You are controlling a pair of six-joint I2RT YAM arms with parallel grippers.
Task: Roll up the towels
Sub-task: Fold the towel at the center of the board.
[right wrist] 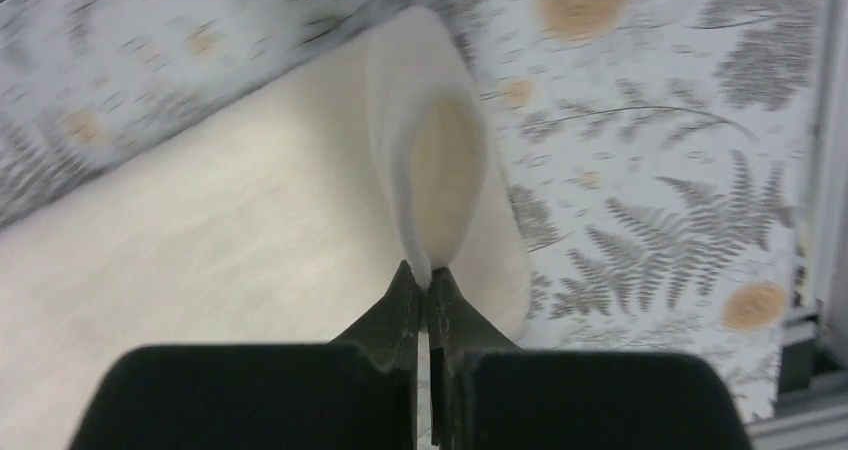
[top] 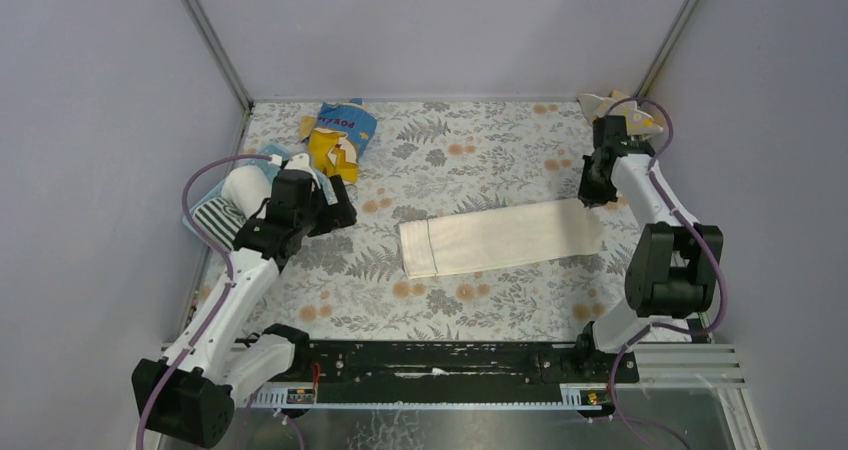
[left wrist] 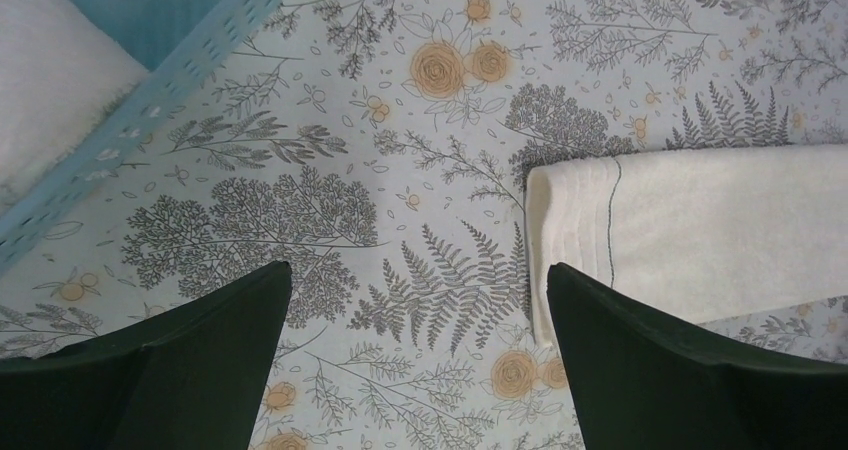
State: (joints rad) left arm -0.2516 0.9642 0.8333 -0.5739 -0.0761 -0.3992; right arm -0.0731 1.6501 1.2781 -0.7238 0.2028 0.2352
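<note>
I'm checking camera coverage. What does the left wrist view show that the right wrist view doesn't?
Only the left wrist view: the blue basket with a white towel inside, the stitched end of the flat towel, and the open left gripper above the tablecloth. Only the right wrist view: the right gripper shut on a pinched-up edge at the flat towel's other end. Both: the flat towel lying on the flowered tablecloth.
</note>
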